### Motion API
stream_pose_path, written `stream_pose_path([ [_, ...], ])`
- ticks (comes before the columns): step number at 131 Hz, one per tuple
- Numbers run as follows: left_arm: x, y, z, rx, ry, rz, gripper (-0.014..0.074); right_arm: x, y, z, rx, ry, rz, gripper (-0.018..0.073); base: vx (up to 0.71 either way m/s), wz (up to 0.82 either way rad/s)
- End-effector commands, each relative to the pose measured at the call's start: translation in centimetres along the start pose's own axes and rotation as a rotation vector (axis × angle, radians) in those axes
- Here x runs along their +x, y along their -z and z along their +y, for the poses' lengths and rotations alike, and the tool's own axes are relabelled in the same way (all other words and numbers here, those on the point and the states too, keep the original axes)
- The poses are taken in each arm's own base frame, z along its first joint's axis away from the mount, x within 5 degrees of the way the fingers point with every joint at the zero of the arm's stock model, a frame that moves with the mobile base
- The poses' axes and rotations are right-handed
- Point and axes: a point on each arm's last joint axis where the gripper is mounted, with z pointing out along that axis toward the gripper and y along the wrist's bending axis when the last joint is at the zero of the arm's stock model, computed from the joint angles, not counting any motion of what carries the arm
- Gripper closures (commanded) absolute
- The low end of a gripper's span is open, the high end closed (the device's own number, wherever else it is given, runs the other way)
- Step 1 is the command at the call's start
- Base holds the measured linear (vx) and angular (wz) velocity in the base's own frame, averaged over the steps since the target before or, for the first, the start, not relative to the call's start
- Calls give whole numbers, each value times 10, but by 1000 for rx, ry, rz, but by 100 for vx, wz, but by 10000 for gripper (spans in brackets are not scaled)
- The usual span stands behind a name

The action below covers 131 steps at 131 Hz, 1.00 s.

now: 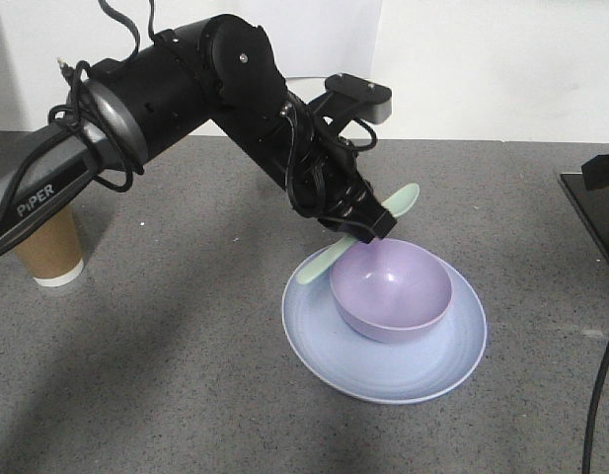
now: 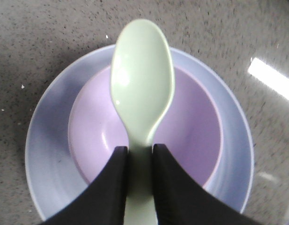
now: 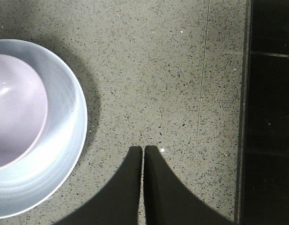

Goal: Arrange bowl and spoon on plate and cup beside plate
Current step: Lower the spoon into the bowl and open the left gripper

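Two arms are at work over a grey speckled table (image 1: 166,355), and only the left one is busy. The left gripper (image 1: 368,225) reaches down at a slant from the black arm (image 1: 186,84) and pinches the spoon (image 1: 401,201) by its handle, one dark finger (image 2: 114,187) on each side. Seen from the front, the spoon lies crosswise in the grip and is tilted. Its scoop points up and away on the far side. Its handle end hangs lower, over the far-left rim of the plate (image 1: 383,370). The wrist camera shows the pale green scoop hanging over the hollow of the bowl (image 2: 191,126), hollow side up. I cannot tell whether the spoon or the fingertips touch the bowl's rim; they are very close to it.

The bowl sits upright on the plate, nearer the far edge than the middle, with a broad band of plate showing in front. Nothing lies inside the bowl.

The cup (image 1: 49,252) stands upright on the table well apart from the plate, out on the left arm's side, half hidden behind that arm.

The right gripper (image 3: 143,151) hangs above bare table beside the plate, holding nothing, its two fingers pressed together with only a thin line between them. A dark panel (image 3: 268,117) runs along the table on its outer side. A white wall (image 1: 482,59) stands behind the table.
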Motion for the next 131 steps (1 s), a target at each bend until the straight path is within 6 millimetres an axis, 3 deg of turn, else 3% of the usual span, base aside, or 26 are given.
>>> stream_pose_path([
  [1,-11,28,-21,-40,-118,-77,604,-4,18,0,10,7,-91,561,0,0],
  [26,-10,19,-36,-180,-229,-4,604,-4,18,0,10,7,-91,561,0,0],
  [64,-10,15,-47,-161,-223,9,603,-4,18,0,10,7,-91,561,0,0],
  [81,-12,9,-45,-164,-223,1,601,-4,18,0,10,7,-91,561,0,0],
  [108,-7,-20,-36,-154,-167,82,592,-4,18,0,10,7,-91,561,0,0],
  [131,-5,-23,-34,-170,-165,109,588,-4,18,0,10,7,-91,561,0,0],
])
